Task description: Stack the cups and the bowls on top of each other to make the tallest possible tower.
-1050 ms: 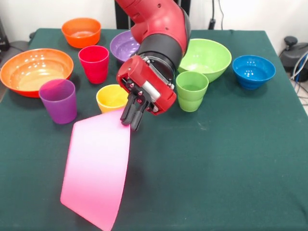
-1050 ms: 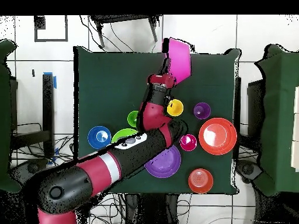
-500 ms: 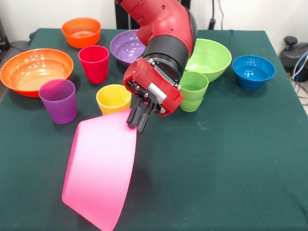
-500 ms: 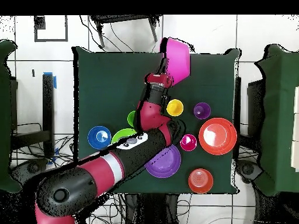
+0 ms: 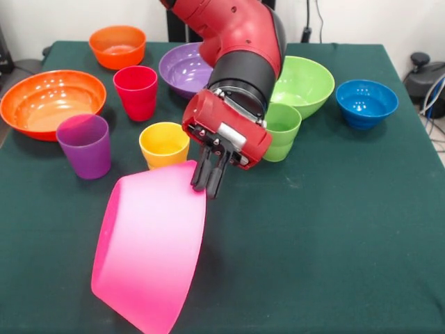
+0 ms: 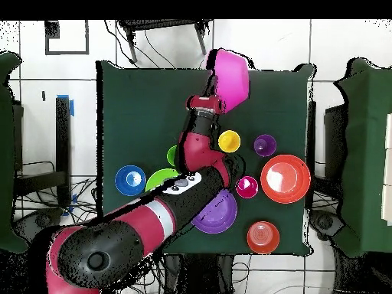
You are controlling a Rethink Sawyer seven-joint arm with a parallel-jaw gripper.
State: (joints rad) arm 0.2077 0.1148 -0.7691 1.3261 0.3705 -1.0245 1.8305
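My gripper (image 5: 208, 186) is shut on the rim of the large pink bowl (image 5: 149, 243), which hangs tilted on its side near the table's front, its outer wall facing the front camera. From overhead the pink bowl (image 6: 231, 76) shows beyond the gripper (image 6: 212, 98). Behind it stand the yellow cup (image 5: 164, 144), the purple cup (image 5: 84, 145) and the red cup (image 5: 135, 92). My arm partly hides the light green cup (image 5: 284, 131). No tower stands on the table.
The large orange bowl (image 5: 50, 101) sits at the left and the small orange bowl (image 5: 117, 45) at the back left. The purple bowl (image 5: 179, 68), green bowl (image 5: 306, 83) and blue bowl (image 5: 366, 102) line the back from just left of the middle to the right. The dark green table (image 5: 334, 229) has open cloth at the front right.
The gripper has shifted a little to the right and lower with the pink bowl. The bowl has turned, so more of its rounded wall now shows. Nothing else moved.
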